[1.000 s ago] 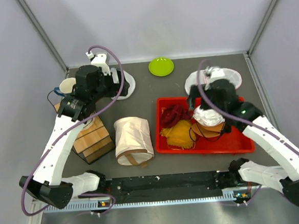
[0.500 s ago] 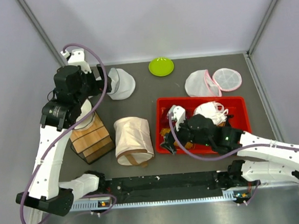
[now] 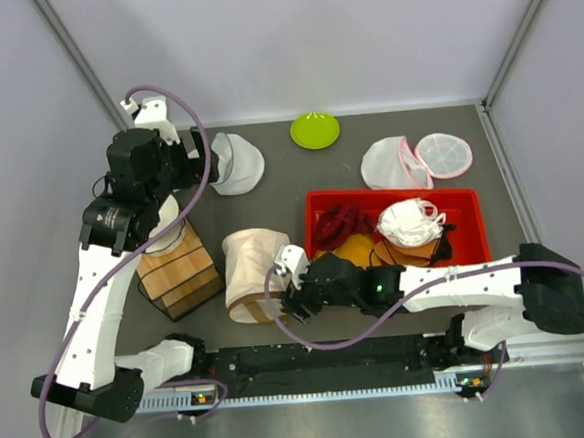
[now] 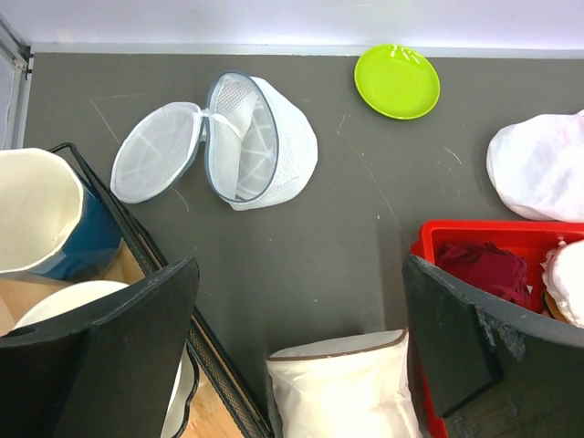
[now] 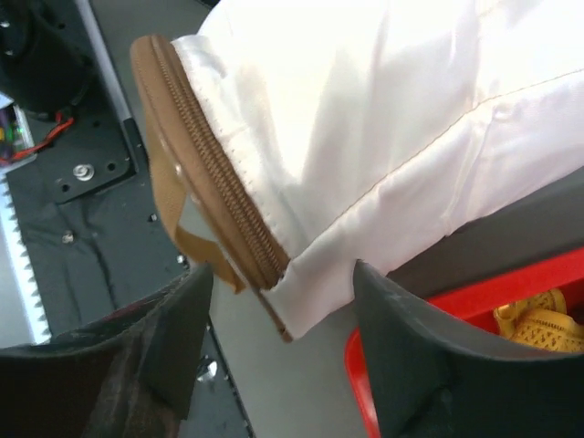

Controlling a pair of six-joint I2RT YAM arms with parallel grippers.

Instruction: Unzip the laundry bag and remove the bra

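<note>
The cream laundry bag [image 3: 259,271] lies on its side on the dark table, its brown zippered end toward the near edge. My right gripper [image 3: 287,297] reaches in low from the right to that end. In the right wrist view the zipper [image 5: 219,182] and the bag's lower corner [image 5: 301,292] sit between the half-spread fingers [image 5: 411,356], with a gap still showing on the left side. My left gripper [image 3: 206,158] hangs high at the back left, wide open, and its view looks down on the bag's far end [image 4: 342,388]. The bra is in the red tray.
A red tray [image 3: 370,191] right of the bag holds a dark red garment [image 3: 340,221], a white cupped garment [image 3: 409,221] and orange fabric [image 3: 359,249]. Behind are a green plate [image 3: 315,130] and white mesh pouches [image 3: 236,163]. A wooden box [image 3: 180,272] stands left of the bag.
My right arm swung from above the tray down and left to the bag's zippered end, and its jaws narrowed. The left arm pulled back to the left, then held still.
</note>
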